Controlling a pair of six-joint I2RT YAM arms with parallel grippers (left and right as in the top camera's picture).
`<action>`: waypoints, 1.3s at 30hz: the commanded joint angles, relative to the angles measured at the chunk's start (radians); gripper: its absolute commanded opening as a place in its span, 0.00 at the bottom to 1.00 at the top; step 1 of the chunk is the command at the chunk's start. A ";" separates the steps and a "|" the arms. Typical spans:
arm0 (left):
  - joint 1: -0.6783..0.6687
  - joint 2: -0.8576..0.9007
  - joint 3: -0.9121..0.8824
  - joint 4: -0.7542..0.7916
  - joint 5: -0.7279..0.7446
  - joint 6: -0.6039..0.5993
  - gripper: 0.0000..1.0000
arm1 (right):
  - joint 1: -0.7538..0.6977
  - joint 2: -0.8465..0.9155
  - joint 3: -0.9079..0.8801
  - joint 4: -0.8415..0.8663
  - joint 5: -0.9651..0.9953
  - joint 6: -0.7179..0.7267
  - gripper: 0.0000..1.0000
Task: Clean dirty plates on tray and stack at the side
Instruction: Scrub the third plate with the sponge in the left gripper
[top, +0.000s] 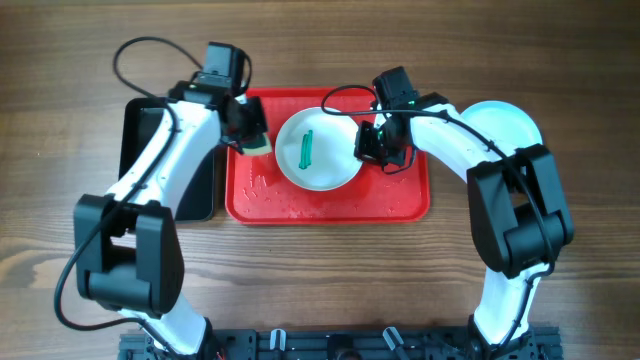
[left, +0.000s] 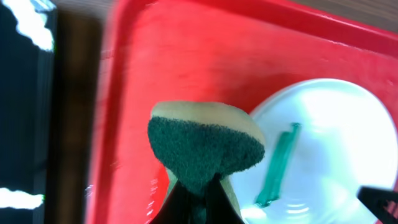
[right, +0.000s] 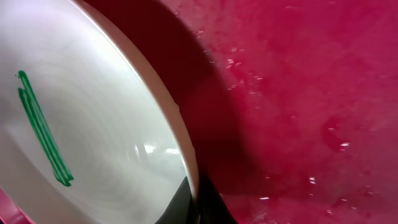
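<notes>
A white plate (top: 325, 152) with a green smear (top: 306, 149) lies flat on the red tray (top: 400, 200). My right gripper (top: 368, 146) is shut on the plate's right rim (right: 186, 155), with the plate still resting on the tray (right: 298, 93). My left gripper (top: 248, 138) is shut on a yellow sponge with a green scouring face (left: 205, 146), over the tray's left part (left: 155, 68), just left of the plate (left: 329, 137). A pale mint-blue plate (top: 505, 125) lies on the table to the right of the tray, partly under my right arm.
A black tray (top: 195, 185) lies on the wooden table left of the red tray, under my left arm. Water drops lie on the red tray's floor (top: 270, 190).
</notes>
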 joint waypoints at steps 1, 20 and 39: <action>-0.072 0.036 -0.010 0.049 0.032 0.135 0.04 | 0.016 0.032 -0.017 0.005 -0.016 -0.042 0.04; -0.244 0.281 -0.010 0.041 0.440 0.259 0.04 | 0.024 0.032 -0.017 -0.013 -0.058 -0.093 0.04; -0.195 0.281 -0.010 0.336 0.042 -0.052 0.04 | 0.024 0.032 -0.017 -0.014 -0.058 -0.093 0.04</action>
